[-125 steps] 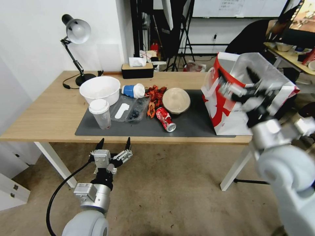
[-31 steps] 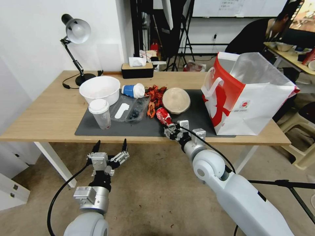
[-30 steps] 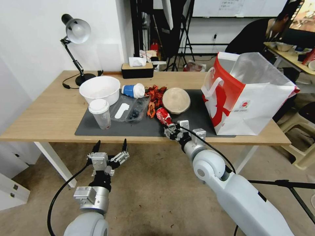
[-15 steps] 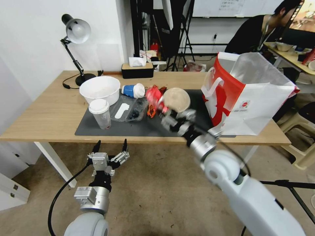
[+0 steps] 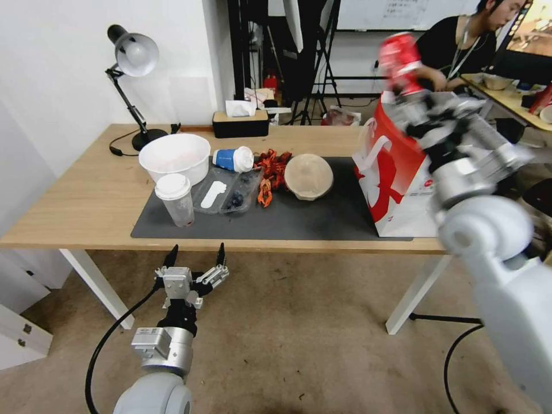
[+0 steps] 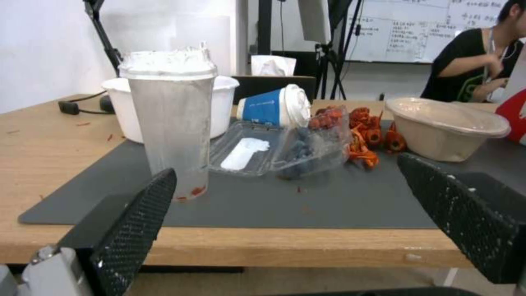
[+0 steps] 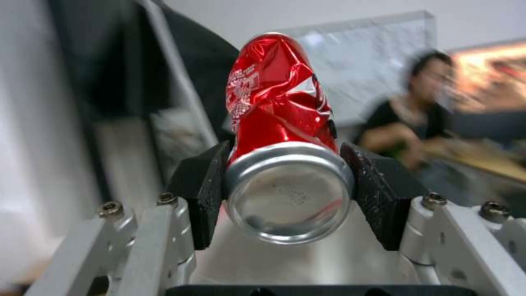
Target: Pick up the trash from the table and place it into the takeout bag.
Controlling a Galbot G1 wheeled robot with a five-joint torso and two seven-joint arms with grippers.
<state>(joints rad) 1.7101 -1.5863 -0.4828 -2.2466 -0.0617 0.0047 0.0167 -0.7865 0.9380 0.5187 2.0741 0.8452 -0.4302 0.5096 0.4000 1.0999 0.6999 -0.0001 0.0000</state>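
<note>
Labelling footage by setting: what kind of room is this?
Probably a lab or office workspace: a whiteboard on the back wall, tripod stands, and a desk lamp on the light-wood table.

My right gripper and the crushed red can smear with motion blur at upper right of the head view; my right arm hides most of the takeout bag; in the right wrist view, the background behind the can is blurred; my left fingers are in full view in the head view.
</note>
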